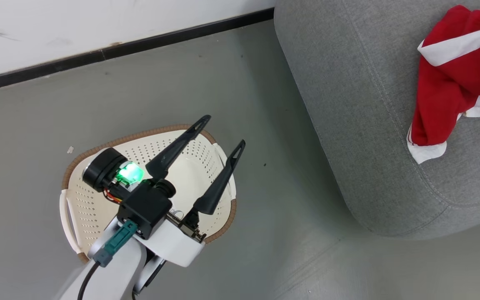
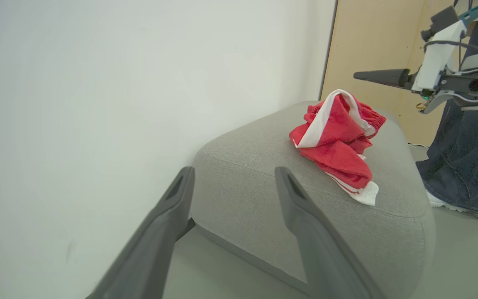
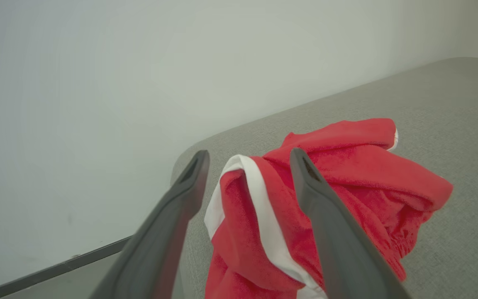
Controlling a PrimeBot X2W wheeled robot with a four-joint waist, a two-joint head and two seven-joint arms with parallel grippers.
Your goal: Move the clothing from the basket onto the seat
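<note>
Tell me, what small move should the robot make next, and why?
Probably lower the right gripper towards the soft red, white-striped clothing. Its jaws stand open, the clothing lies loose on the big grey fabric seat, and the cream perforated plastic basket looks empty where it shows.

A white wall (image 1: 77, 29) meets the smooth grey floor (image 1: 161, 91) along a black skirting strip (image 1: 148, 43); a pale wooden panel (image 2: 371, 45), perhaps a door, stands beyond.
</note>
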